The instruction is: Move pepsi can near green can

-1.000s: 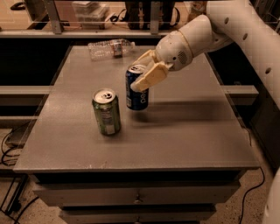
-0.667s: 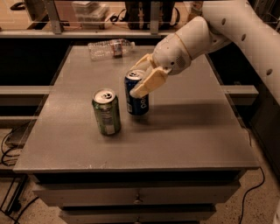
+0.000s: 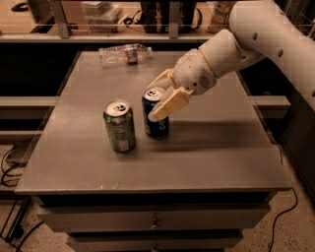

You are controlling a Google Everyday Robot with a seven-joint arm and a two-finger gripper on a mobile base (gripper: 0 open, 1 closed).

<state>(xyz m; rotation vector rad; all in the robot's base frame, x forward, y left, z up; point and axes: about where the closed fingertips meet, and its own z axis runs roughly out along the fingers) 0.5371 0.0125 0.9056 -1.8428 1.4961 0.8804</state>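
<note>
The dark blue pepsi can [image 3: 157,124] stands upright on the grey table [image 3: 206,152], just right of the green can [image 3: 119,127], with a narrow gap between them. The green can stands upright with its silver pull-tab top showing. My gripper [image 3: 154,101] comes in from the upper right and is opening around the upper part of the pepsi can. One tan finger [image 3: 169,104] lies across the can's front and the other [image 3: 160,79] is behind it.
A clear plastic bottle [image 3: 125,53] lies on its side at the table's far edge. My white arm [image 3: 256,34] spans the upper right. A shelf with clutter [image 3: 98,10] runs behind the table. Cables [image 3: 10,162] lie on the floor at the left.
My gripper has brought the pepsi can toward the front of the table and down, so that it now stands level with the green can. The green can and the bottle have not moved.
</note>
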